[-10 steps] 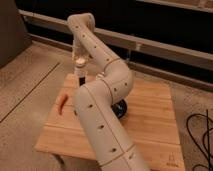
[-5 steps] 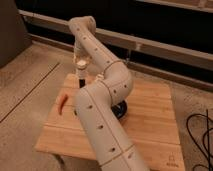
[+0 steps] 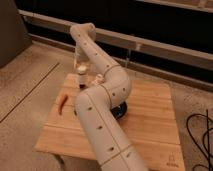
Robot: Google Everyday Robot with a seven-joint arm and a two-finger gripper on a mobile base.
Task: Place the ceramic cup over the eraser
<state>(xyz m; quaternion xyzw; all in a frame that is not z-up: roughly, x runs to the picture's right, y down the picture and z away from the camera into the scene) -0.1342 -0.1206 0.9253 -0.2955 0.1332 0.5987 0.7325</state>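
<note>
My gripper (image 3: 81, 64) hangs at the end of the arm over the far left part of the wooden table (image 3: 150, 125). The white round thing above the gripper is part of my arm's wrist. The dark thing directly under the wrist is my gripper. Whether the gripper is touching anything or is above the table's top, I cannot tell.
A beige bottle-like thing (image 3: 98, 78) lies just right of the gripper in the view. An orange carrot-shaped thing (image 3: 62, 100) lies near the table's left edge. A black bowl (image 3: 121, 110) shows partly behind my arm (image 3: 102, 125) at mid-table. Black cables (image 3: 202, 135) lie on the floor at right.
The shut gripper has moved a little lower. Nothing else on the table has moved.
</note>
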